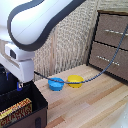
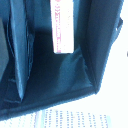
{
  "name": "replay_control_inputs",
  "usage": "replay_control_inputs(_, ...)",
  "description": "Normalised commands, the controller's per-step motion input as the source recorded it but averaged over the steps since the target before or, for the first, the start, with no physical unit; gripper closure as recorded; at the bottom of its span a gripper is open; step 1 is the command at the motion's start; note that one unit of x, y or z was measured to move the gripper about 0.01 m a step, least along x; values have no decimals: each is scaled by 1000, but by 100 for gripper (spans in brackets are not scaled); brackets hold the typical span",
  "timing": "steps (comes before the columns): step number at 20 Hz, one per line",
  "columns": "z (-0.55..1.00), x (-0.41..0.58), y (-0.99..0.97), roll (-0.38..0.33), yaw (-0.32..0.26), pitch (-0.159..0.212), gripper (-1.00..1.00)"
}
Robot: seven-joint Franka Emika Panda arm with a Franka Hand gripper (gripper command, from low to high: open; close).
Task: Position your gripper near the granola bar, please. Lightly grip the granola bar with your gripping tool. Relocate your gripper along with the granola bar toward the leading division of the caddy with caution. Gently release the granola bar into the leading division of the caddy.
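Observation:
The granola bar (image 1: 15,108), orange-brown with a patterned print, lies inside the black caddy (image 1: 41,100) at the exterior view's lower left. It sits in the compartment whose outer wall carries a small grey buckle (image 1: 37,121). My gripper (image 1: 20,86) hangs just above the caddy's back part, apart from the bar, with nothing between its small dark and blue fingers. The wrist view looks down into the caddy (image 2: 102,45), where the granola bar (image 2: 62,25) rests against the dark floor beside a divider (image 2: 19,60). No fingers show there.
A blue bowl (image 1: 55,84) and a yellow bowl (image 1: 75,80) stand on the wooden table (image 1: 90,107) past the caddy. A brown drawer cabinet (image 1: 111,42) stands at the exterior view's right. A dark cable (image 1: 100,72) hangs from my hand, in front of the bowls and the cabinet.

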Motion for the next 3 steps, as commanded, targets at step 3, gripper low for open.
replay_control_inputs(3, 159, 90, -479, 46, 211, -6, -100)
